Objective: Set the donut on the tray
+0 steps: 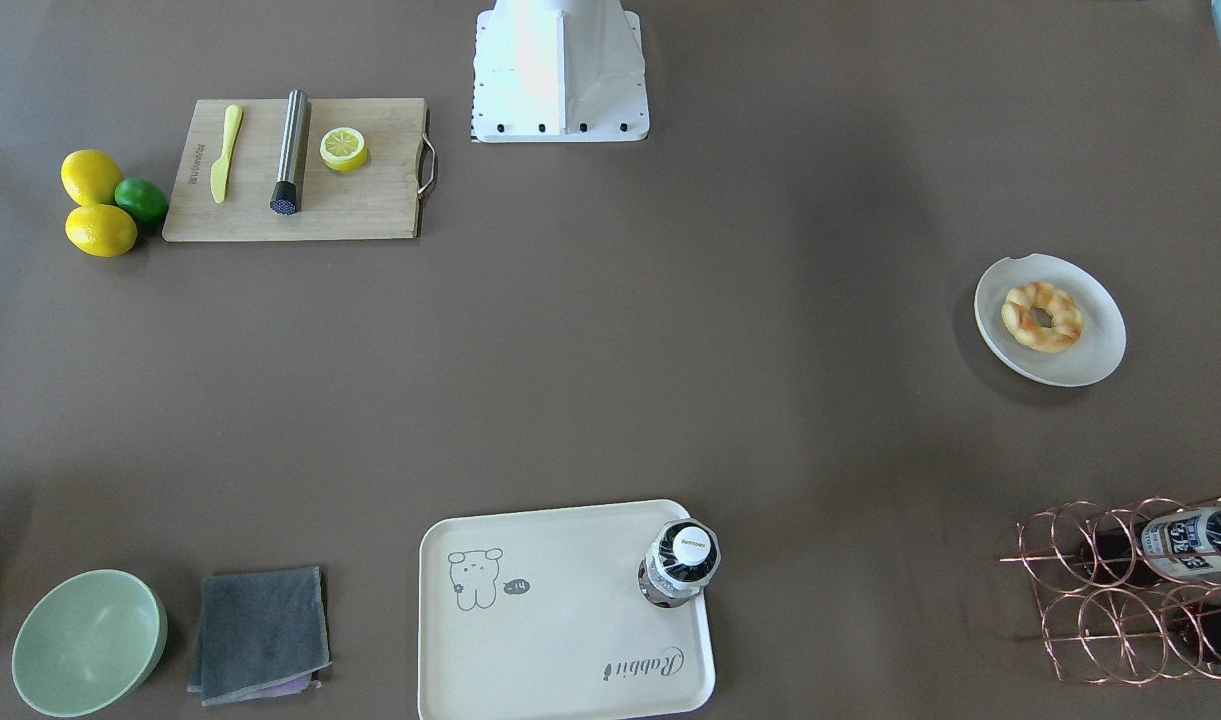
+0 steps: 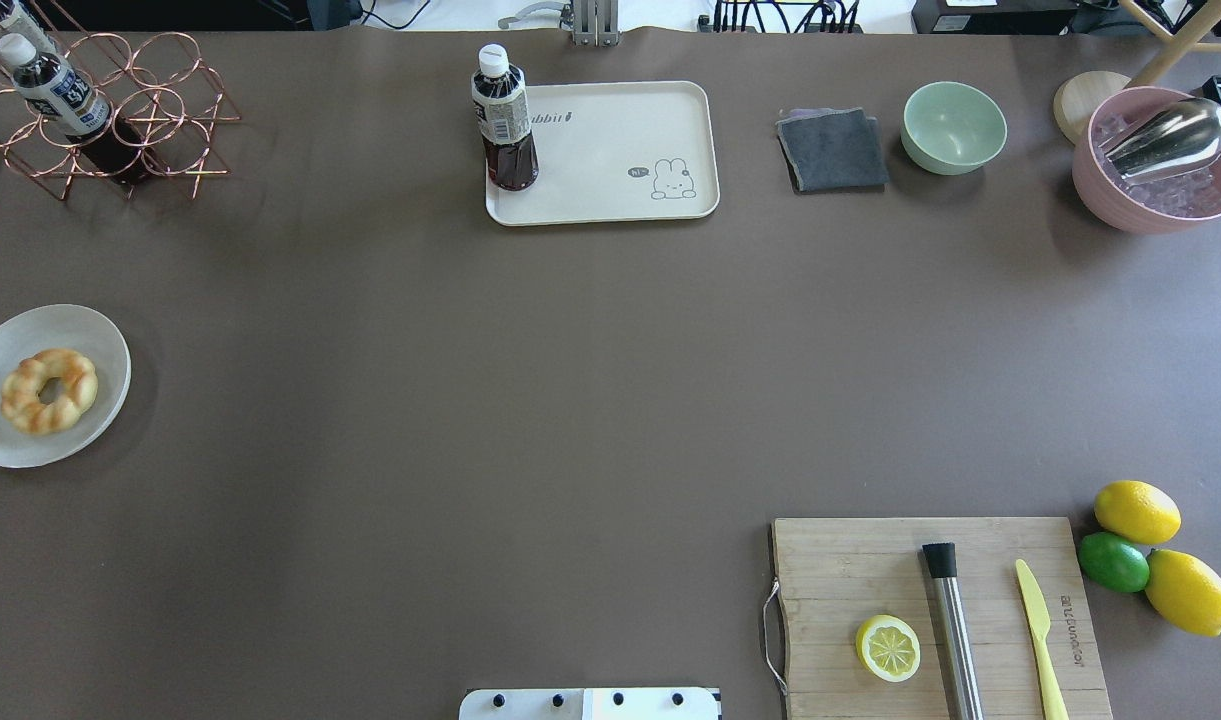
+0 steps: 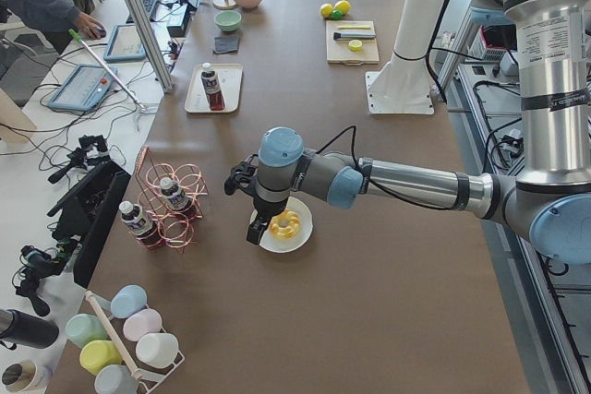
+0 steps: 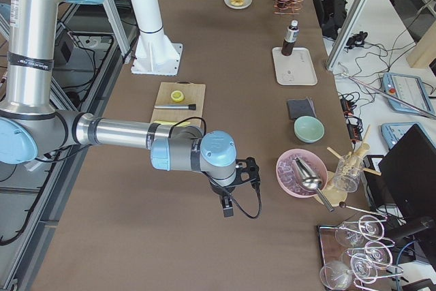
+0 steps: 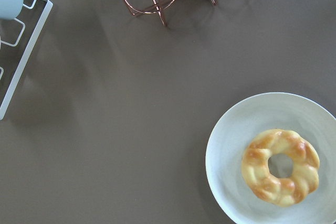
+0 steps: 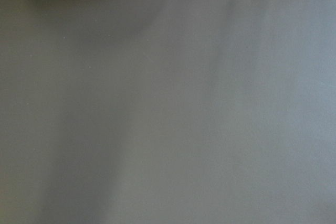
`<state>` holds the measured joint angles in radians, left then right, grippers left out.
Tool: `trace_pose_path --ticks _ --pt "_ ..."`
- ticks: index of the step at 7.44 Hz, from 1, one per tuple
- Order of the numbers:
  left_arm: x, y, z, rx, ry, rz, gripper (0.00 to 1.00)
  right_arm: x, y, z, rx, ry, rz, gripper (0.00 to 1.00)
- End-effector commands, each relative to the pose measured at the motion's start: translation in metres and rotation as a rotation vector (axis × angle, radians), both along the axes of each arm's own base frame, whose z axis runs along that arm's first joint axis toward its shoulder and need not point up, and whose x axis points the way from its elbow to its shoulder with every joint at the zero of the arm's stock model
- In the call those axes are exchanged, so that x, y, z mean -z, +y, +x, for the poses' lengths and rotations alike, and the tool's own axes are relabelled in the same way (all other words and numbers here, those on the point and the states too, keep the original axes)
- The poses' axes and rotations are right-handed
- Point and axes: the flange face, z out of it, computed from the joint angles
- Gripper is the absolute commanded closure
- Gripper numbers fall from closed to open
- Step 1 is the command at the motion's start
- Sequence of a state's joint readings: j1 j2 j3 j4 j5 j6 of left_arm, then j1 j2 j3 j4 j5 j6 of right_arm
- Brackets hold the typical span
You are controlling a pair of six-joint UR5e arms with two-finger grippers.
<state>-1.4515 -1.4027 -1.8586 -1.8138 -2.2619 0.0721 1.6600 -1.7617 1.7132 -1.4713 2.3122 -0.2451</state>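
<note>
The donut (image 1: 1042, 316), a golden twisted ring, lies on a round off-white plate (image 1: 1095, 355) at the table's left end; it also shows in the overhead view (image 2: 49, 390) and the left wrist view (image 5: 280, 166). The cream tray (image 1: 560, 640) with the bear drawing lies at the far middle edge (image 2: 610, 150), a dark bottle (image 2: 503, 120) upright on its corner. My left gripper (image 3: 254, 228) hangs above the plate's edge beside the donut; I cannot tell if it is open. My right gripper (image 4: 227, 208) hovers over bare table near the pink bowl; I cannot tell its state.
A copper wire rack (image 2: 100, 110) with bottles stands at the far left. A grey cloth (image 2: 832, 150), a green bowl (image 2: 954, 127) and a pink ice bowl (image 2: 1160, 165) are far right. A cutting board (image 2: 930, 610) with a lemon half, muddler and knife, plus lemons and a lime, sits near right.
</note>
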Motion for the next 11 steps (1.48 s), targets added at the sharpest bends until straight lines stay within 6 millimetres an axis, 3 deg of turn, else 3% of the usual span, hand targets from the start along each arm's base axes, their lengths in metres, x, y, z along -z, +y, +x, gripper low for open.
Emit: trace_pose_path --ticks 1,4,6,7,9,10,11 --pt "-0.009 0.008 -0.004 0.0 -0.046 0.006 0.02 -0.005 0.013 0.004 -0.017 -0.01 0.021 0.0" --pt "-0.039 0.03 -0.011 0.021 -0.086 -0.059 0.03 -0.01 0.02 0.002 -0.016 -0.031 0.011 0.0" --pt "-0.054 0.029 0.0 -0.011 -0.083 -0.082 0.04 -0.01 0.02 0.002 -0.011 -0.033 0.017 0.0" --pt "-0.066 0.015 0.008 -0.023 -0.08 -0.062 0.03 -0.006 0.019 0.002 -0.013 -0.036 0.023 0.0" --pt "-0.093 -0.04 0.034 -0.055 -0.071 -0.06 0.03 -0.003 0.019 -0.001 -0.013 -0.06 0.027 0.0" --pt "-0.087 -0.059 0.054 -0.036 0.013 -0.11 0.03 0.0 0.018 -0.004 -0.009 -0.1 0.029 0.0" --pt "-0.093 -0.058 0.072 -0.03 0.077 -0.119 0.02 -0.001 0.02 -0.007 -0.007 -0.135 0.025 0.0"
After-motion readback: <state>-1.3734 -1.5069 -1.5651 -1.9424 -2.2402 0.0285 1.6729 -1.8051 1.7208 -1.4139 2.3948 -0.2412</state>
